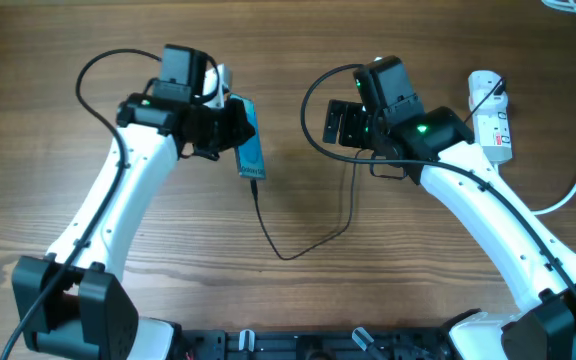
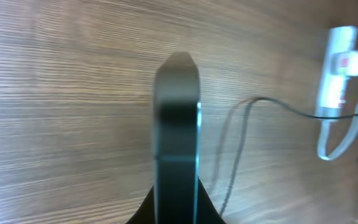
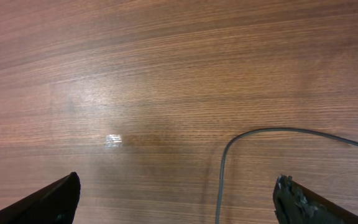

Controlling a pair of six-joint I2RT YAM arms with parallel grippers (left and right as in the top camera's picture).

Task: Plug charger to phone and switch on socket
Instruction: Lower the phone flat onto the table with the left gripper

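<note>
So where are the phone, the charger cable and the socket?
phone (image 1: pixel 251 150), overhead view, on its blue screen.
charger (image 1: pixel 286 257), overhead view, on the cable's lowest bend.
socket (image 1: pixel 493 125), overhead view, on the strip's white body.

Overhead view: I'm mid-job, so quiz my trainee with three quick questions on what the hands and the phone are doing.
1. True or false: the right hand grips the charger cable.
2. Which holds the phone? A) left hand B) right hand C) neither
3. Fill in: the power strip lies on the robot's ___ side.
Key: 1 false, it is open and empty. 2 A. 3 right.
</note>
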